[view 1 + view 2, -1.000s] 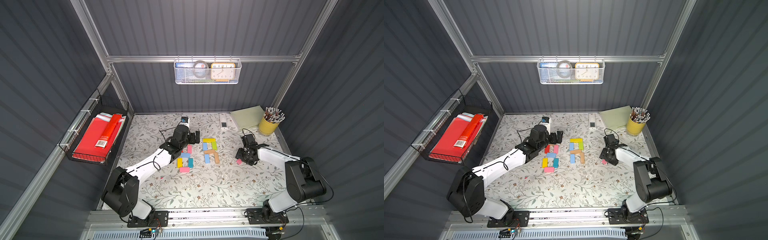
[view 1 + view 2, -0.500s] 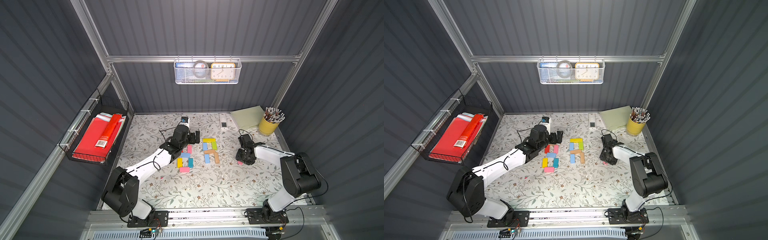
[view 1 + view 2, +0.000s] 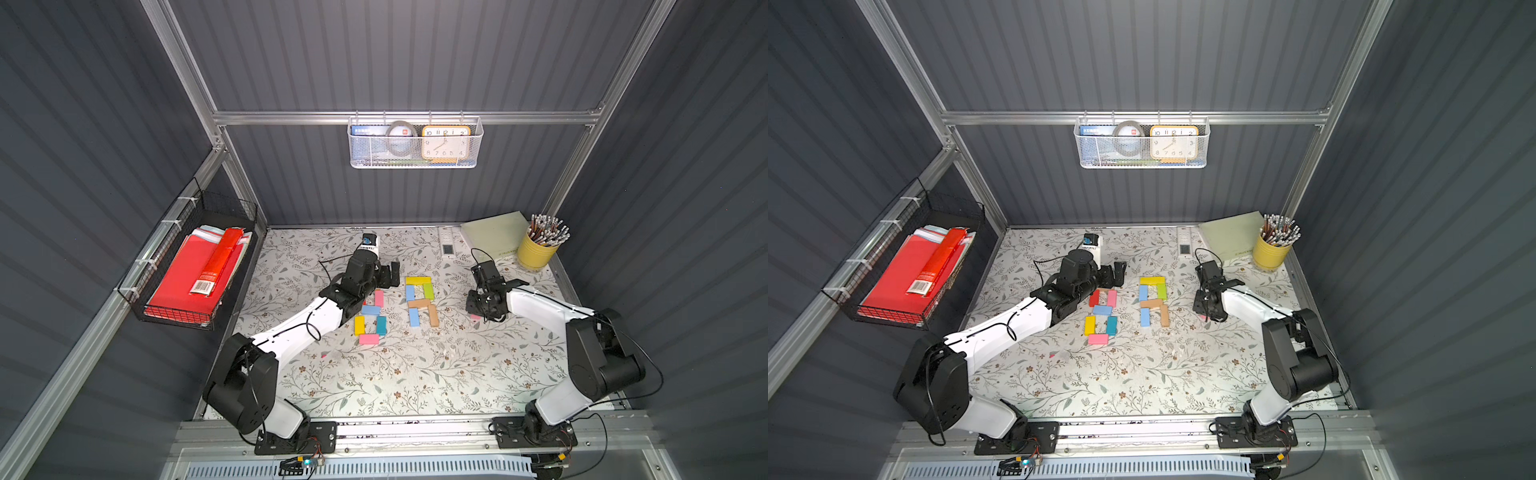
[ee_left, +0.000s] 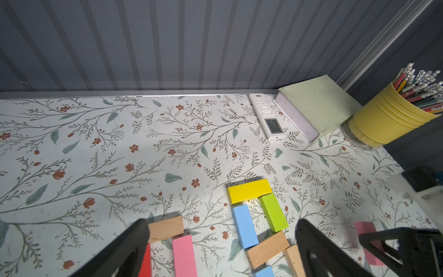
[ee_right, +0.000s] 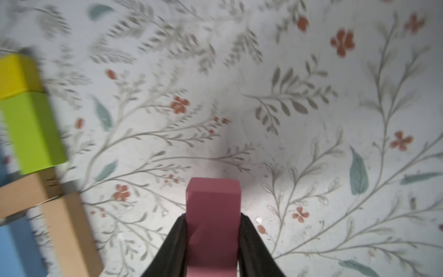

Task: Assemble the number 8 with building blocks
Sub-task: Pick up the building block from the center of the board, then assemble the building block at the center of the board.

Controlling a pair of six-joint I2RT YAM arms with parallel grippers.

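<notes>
Two figures of building blocks lie mid-table. The left one has a red block [image 3: 1094,298], a pink one [image 3: 378,298], light blue [image 3: 370,309], yellow [image 3: 359,325], teal [image 3: 381,325] and pink [image 3: 368,339] pieces, plus a tan block [image 4: 165,229] at its far end. The right figure [image 3: 419,301] is yellow, light blue, green and tan. My left gripper [image 3: 388,274] hovers open over the left figure's far end, nothing between its fingers [image 4: 129,239]. To the right of the figures, my right gripper [image 3: 482,309] is shut on a loose pink block [image 5: 213,196], low over the table.
At the back right stand a yellow pencil cup [image 3: 536,249], a pale green box [image 3: 494,237] and a white remote [image 3: 447,243]. A wire basket [image 3: 137,293] with red folders hangs on the left wall. A mesh basket [image 3: 415,162] with a clock hangs on the back wall.
My right gripper has closed on the loose pink block and its arm has shifted slightly. The left arm and both figures have stayed put.
</notes>
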